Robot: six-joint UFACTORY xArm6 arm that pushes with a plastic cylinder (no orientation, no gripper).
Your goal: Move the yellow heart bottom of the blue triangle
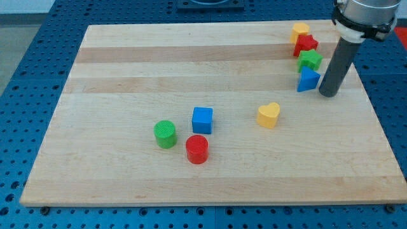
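Note:
The yellow heart (268,115) lies right of the board's middle. The blue triangle (308,80) lies up and to the right of it, near the board's right side. My tip (328,95) rests on the board just right of the blue triangle, a small gap between them. The heart is well to the lower left of my tip.
Above the blue triangle a green star (310,60), a red star (306,44) and a yellow pentagon (300,30) form a column. A blue cube (202,119), a green cylinder (165,134) and a red cylinder (197,149) cluster left of the heart. The wooden board (127,57) ends near my tip at the right.

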